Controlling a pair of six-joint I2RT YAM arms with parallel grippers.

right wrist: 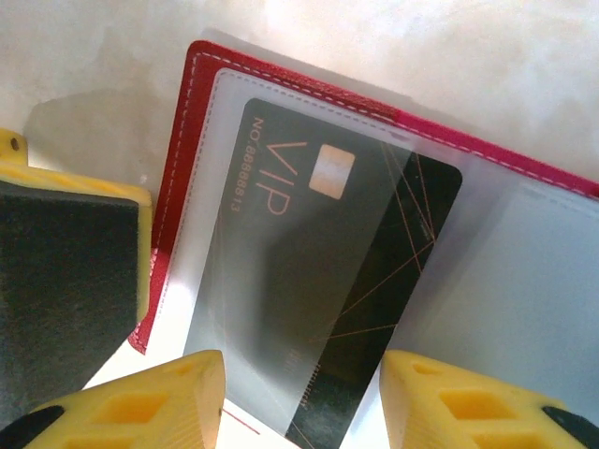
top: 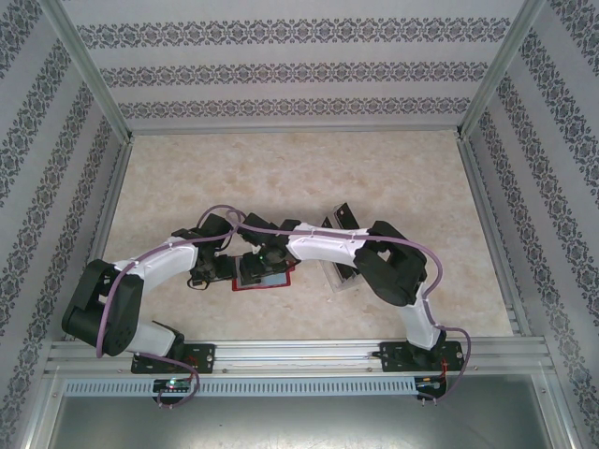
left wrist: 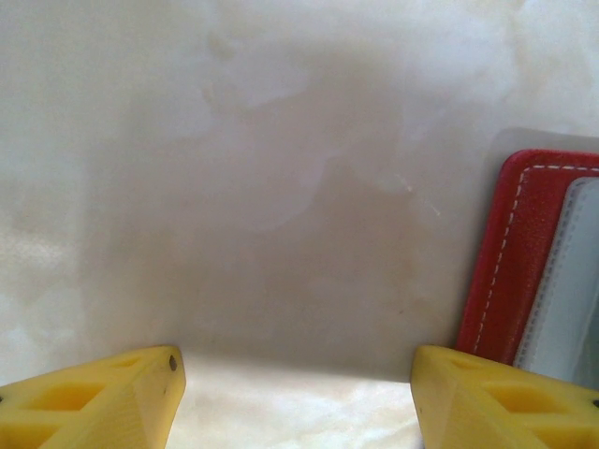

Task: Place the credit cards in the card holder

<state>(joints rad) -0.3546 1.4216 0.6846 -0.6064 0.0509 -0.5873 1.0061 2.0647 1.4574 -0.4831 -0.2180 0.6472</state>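
VIP credit card (right wrist: 323, 290) half under card holder (right wrist: 524, 271) sleeve, right wrist view.

Clear plastic tray (top: 341, 271) on beige marbled table (top: 281, 178); patterned walls (top: 281, 70).

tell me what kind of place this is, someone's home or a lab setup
Most likely a lab test cell, not a home: a marble-look tabletop fenced by aluminium framing with patterned wallpaper panels as walls, and two arms bolted to a rail at the near edge.
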